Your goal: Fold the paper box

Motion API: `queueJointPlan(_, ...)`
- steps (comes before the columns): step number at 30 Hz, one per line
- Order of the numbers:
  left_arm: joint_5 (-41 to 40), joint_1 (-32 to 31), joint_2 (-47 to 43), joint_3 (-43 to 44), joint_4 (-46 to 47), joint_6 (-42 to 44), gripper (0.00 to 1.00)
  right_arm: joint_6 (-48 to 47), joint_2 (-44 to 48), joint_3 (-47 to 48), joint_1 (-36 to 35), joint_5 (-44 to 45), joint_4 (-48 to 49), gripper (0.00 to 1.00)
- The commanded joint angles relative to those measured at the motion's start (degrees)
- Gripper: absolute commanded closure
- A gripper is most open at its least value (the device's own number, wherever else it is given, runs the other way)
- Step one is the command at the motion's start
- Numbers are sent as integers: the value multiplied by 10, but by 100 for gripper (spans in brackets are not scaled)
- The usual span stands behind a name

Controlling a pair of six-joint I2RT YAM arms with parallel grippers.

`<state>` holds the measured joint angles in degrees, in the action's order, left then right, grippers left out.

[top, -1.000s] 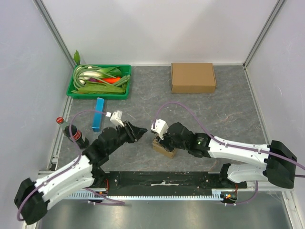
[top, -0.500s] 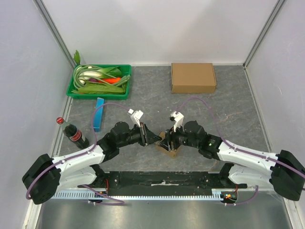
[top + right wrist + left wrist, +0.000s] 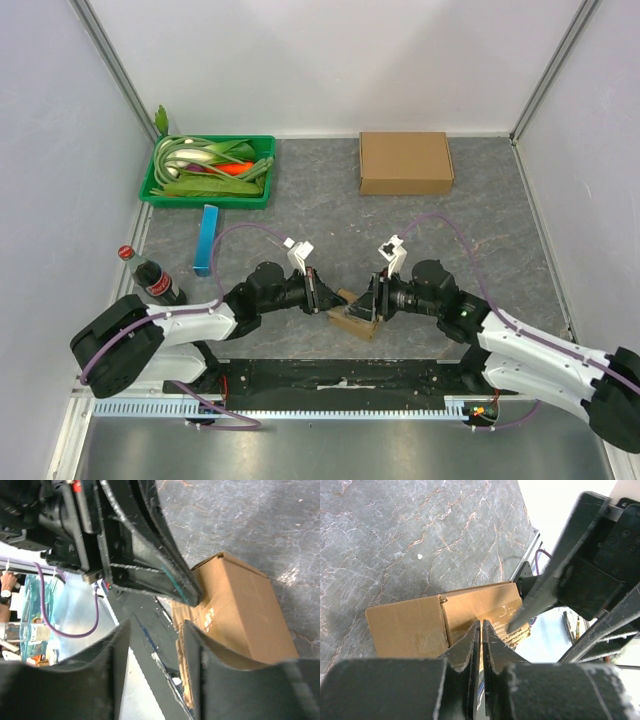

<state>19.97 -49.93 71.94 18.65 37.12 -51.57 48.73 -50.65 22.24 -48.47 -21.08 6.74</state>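
The small brown paper box lies on the grey table near the front edge, between my two grippers. My left gripper is shut, and its tips press on the box's top edge from the left. My right gripper is open at the box's right side. In the right wrist view its jaws stand apart, one finger lying against the box's ragged open edge. The left gripper's black fingers cross that view just above the box.
A folded flat brown box lies at the back. A green tray of vegetables stands at the back left. A blue block and a cola bottle are on the left. The black base rail runs right below the box.
Both grippers have closed in on the small box from either side. The left gripper moved right and shut. The right arm swung round to the box's right.
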Motion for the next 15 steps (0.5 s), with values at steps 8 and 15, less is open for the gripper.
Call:
queueJointPlan(8, -27, -4, -33, -17, -70, 46, 89, 17, 70, -73, 7, 4, -104, 62)
queueJointPlan(15, -46, -22, -80, -13, -132, 109, 86, -13, 91, 100, 7, 47, -304, 43)
